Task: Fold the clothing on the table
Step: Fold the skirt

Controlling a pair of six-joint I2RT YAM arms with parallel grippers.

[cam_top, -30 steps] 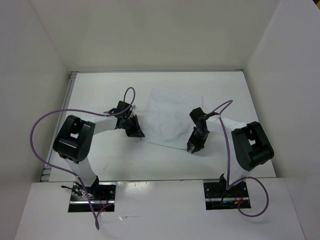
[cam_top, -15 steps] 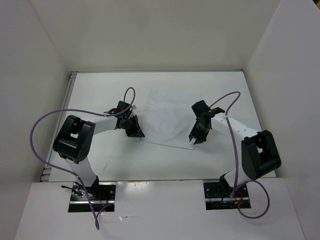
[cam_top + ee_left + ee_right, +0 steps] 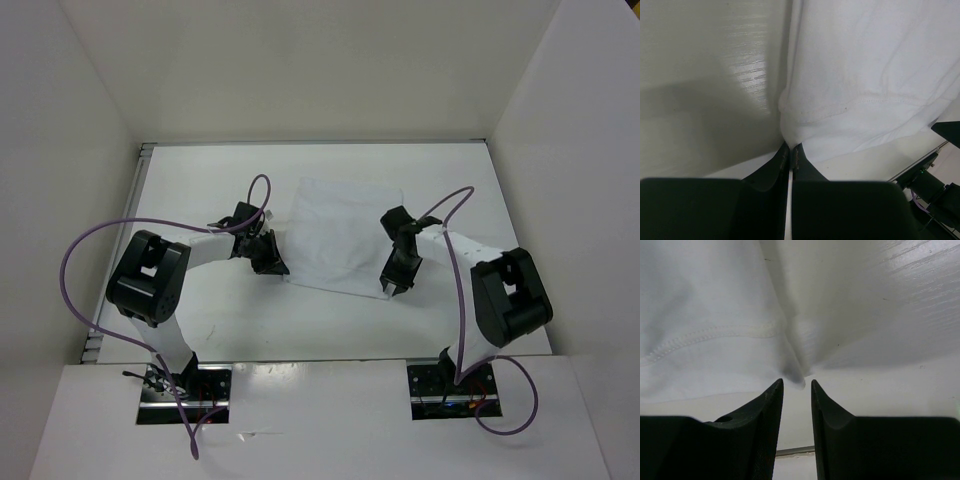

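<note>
Looking down from the top cam, we see the table [image 3: 200,190], glossy white, boxed in by matte white walls [image 3: 300,60] on three sides. The clothing [image 3: 345,235], a plain white, roughly square cloth, lies spread near the table's middle, turned a bit so its edges run at a slant. Two black-and-white arms reach in from the near edge, one on each side of the cloth, each w/ a purple cable [image 3: 90,245] looping off it.

The left gripper [image 3: 278,266] is at the cloth's near-left corner. In the L wrist cam we see its jaws clenched tight, no gap btw them, w/ that corner pinched at the very tips. The fabric bunches into a small raised pucker just ahead of the tips, and a stitched hem line curves across it. Bare table shows to one side of the cloth, w/ a bright patch of reflected light.

The right gripper [image 3: 390,290] is at the cloth's near-right corner, pointing down toward the near edge. In the R wrist cam we see its two dark fingers [image 3: 765,415] standing apart w/ a clear gap, so it is released, not gripping. The corner of the cloth, slightly curled and shadowed, lies right at the mouth of that gap; we cannot tell if the tips touch it. A stitched hem runs across the fabric here too, and bare table fills the rest of the view.
</note>
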